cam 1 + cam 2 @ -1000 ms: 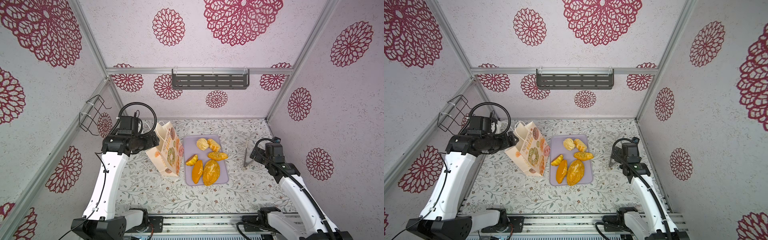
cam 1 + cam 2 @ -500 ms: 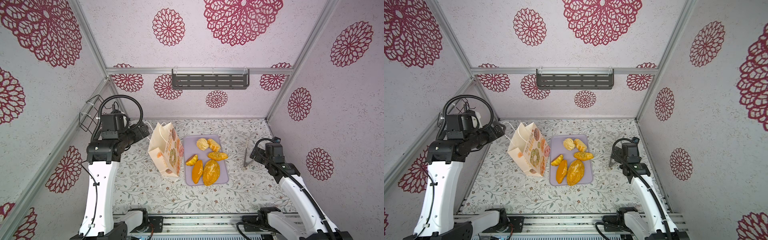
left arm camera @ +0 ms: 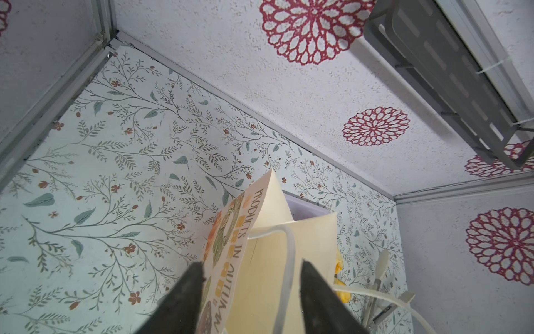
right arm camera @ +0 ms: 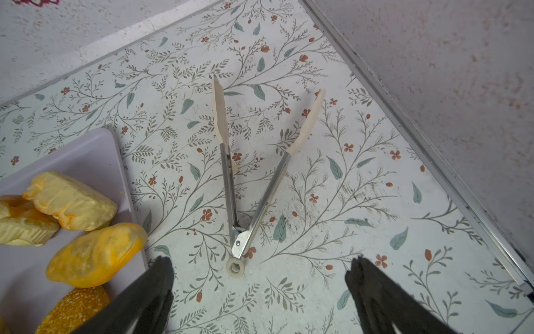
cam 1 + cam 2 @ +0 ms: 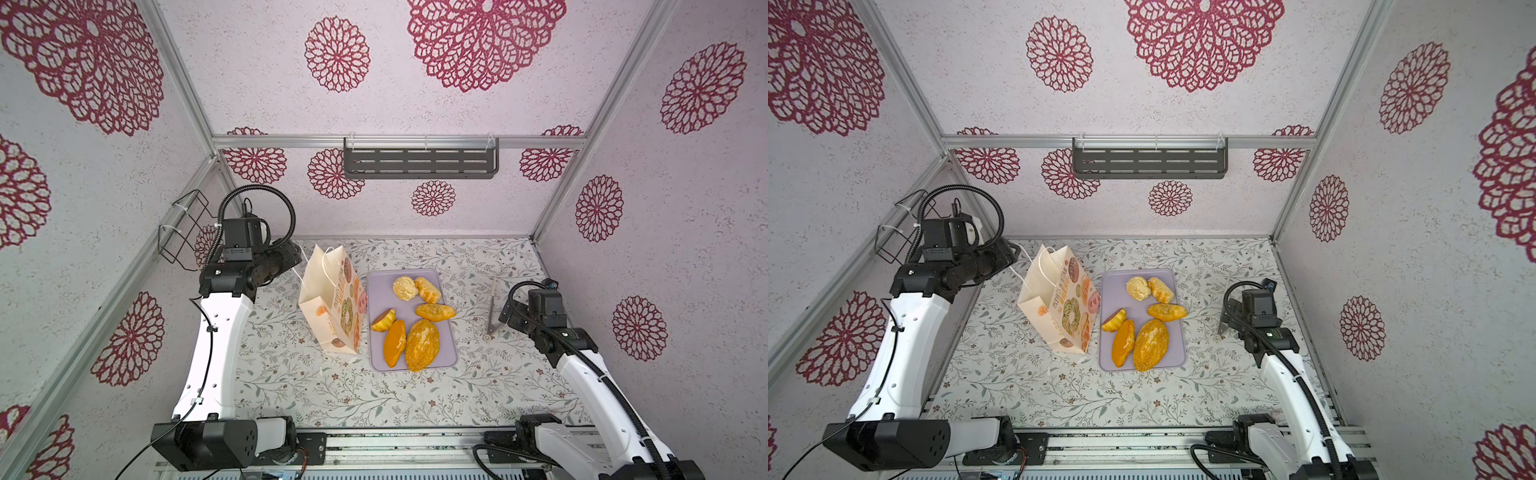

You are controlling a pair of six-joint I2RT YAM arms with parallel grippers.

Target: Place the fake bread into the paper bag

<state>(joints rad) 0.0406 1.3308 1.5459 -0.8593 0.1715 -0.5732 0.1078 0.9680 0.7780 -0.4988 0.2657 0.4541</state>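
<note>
Cream paper bag [image 5: 328,311] stands (pastry prints, white cord handles).

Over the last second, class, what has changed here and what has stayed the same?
The left gripper pulled back leftward off the mouth of the paper bag, then returned slightly and narrowed its jaws, which now straddle the bag's rim and a cord handle without clamping. Unchanged: the bag's place, the fake bread on the tray, the tongs, the open right gripper.
</note>
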